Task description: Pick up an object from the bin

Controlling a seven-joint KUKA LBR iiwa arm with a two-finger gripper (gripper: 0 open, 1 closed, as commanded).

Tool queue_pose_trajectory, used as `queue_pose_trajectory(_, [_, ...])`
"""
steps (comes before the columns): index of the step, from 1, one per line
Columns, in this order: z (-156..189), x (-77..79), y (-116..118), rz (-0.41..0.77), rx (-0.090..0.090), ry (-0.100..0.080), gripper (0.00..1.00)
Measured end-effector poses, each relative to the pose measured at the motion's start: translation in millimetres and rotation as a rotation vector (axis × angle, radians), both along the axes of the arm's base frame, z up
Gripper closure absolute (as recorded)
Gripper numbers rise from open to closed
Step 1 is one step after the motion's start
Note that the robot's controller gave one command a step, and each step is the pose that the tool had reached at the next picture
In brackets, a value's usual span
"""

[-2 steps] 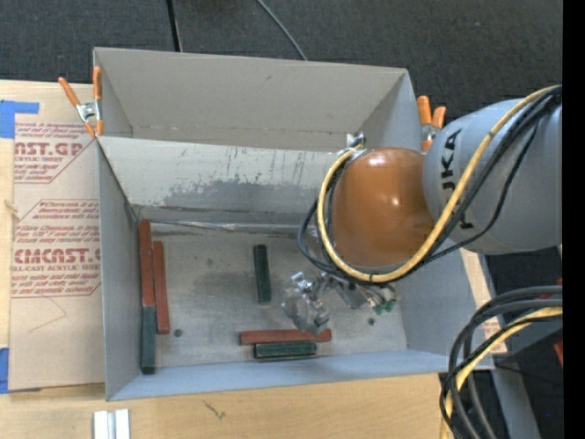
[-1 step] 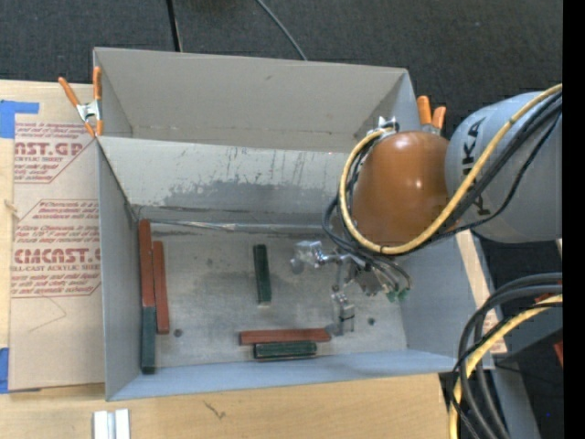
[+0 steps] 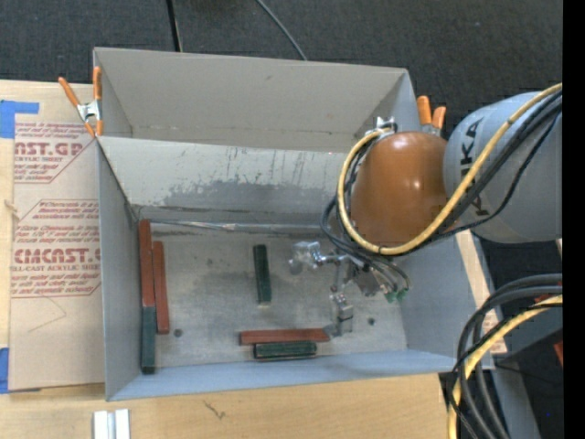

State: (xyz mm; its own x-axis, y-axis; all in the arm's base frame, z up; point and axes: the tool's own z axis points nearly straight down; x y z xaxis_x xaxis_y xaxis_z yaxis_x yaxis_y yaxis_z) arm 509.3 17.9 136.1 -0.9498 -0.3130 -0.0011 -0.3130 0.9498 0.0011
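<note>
Two sticks, a red-brown stick (image 3: 283, 337) and a dark green stick (image 3: 285, 350), lie touching at the lower middle of the bin (image 3: 256, 99), with the gripper (image 3: 344, 318) just right of them, apart or together I cannot tell; this looks like the approach step, and the next move would need a shift left.

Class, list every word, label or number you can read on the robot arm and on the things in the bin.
"KA": on the arm; any further letters cannot be made out.
Sticks in the bin: no text to read.
</note>
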Motion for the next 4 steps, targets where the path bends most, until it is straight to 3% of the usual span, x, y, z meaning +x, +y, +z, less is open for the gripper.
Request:
queue_pose_trajectory(1, [-19, -4.9, 0, -0.061, 0.001, -0.009, 0.0])
queue_pose_trajectory(2, [-52, -14.5, -6, -0.095, 0.0, 0.006, 0.0])
queue_pose_trajectory(3, [-53, -18.7, 10, 0.041, -0.001, 0.001, 0.0])
queue_pose_trajectory(4, [-64, -28.4, -2, -0.068, 0.001, 0.0, 1.0])
